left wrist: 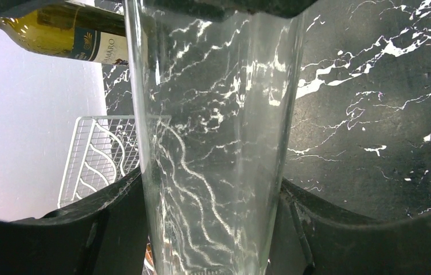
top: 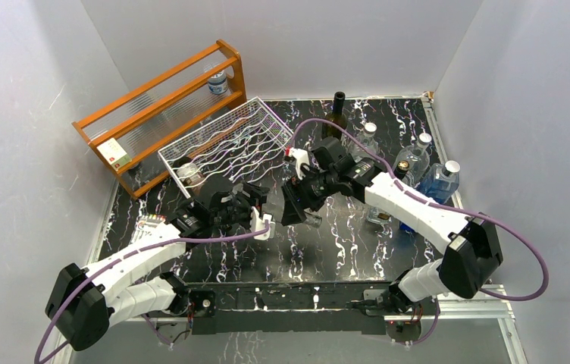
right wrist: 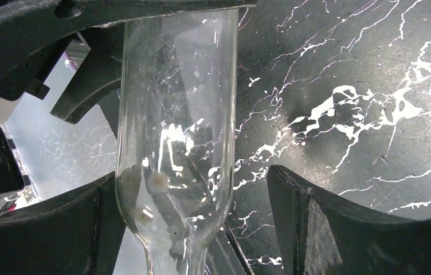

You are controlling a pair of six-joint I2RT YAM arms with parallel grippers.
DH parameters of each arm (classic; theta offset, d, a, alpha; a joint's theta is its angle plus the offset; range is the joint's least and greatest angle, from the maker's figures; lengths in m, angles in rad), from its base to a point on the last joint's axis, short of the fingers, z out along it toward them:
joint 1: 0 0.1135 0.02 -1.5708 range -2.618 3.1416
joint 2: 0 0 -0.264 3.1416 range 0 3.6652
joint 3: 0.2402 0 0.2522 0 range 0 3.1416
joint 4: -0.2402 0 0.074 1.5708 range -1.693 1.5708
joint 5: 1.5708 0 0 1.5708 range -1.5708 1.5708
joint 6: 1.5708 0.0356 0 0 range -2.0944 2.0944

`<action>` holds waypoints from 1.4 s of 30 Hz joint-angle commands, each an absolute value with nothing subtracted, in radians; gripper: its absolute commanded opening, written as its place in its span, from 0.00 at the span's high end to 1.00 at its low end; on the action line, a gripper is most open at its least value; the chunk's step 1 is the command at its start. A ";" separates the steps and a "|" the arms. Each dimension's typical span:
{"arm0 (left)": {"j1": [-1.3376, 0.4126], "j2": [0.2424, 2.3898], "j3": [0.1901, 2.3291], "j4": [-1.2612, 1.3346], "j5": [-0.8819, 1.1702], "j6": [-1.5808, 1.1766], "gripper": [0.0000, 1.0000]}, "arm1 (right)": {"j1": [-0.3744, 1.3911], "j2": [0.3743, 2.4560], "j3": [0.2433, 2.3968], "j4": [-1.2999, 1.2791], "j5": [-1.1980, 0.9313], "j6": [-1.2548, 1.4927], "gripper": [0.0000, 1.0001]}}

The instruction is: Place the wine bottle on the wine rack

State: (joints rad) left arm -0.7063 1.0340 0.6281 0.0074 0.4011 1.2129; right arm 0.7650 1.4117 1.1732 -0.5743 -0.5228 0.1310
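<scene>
The wine bottle point(left wrist: 213, 114) is clear glass, and my left gripper point(left wrist: 208, 189) is shut on its body, both fingers pressed against the glass. My right gripper point(right wrist: 190, 177) stands open around the same bottle's point(right wrist: 179, 103) shoulder: its left finger is against the glass and its right finger point(right wrist: 316, 223) is well clear of it. In the top view the two grippers meet over the middle of the table, left point(top: 255, 208) and right point(top: 293, 201), and hide most of the bottle. The white wire wine rack point(top: 229, 140) lies just behind them, and a corner of this rack point(left wrist: 96, 160) shows in the left wrist view.
An orange wooden shelf frame point(top: 161, 106) holding a small water bottle point(top: 218, 80) stands behind the rack. A dark bottle point(top: 336, 114) stands at the back, and several clear bottles point(top: 418, 155) stand at the right. Something small and glassy point(top: 189, 174) lies at the rack's near end.
</scene>
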 commanded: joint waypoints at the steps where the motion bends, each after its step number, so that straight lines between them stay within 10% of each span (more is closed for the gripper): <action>1: -0.712 0.992 0.635 0.098 0.463 1.211 1.00 | 0.786 1.424 1.184 -0.530 -0.526 0.143 0.08; 9: -0.712 0.995 0.638 0.095 0.449 1.215 1.00 | 0.819 1.459 1.197 -0.507 -0.519 0.167 0.15; 16: -0.712 0.999 0.635 0.095 0.435 1.201 1.00 | 0.824 1.439 1.192 -0.484 -0.504 0.188 0.63; 23: -0.712 1.006 0.634 0.078 0.419 1.183 0.66 | 0.824 1.395 1.199 -0.491 -0.462 0.194 0.98; 28: -0.712 1.010 0.634 0.074 0.399 1.158 0.02 | 0.824 1.355 1.195 -0.486 -0.411 0.204 1.00; 42: -0.712 0.869 0.733 -0.138 0.394 0.920 0.02 | 0.823 1.280 1.111 -0.460 -0.204 0.240 1.00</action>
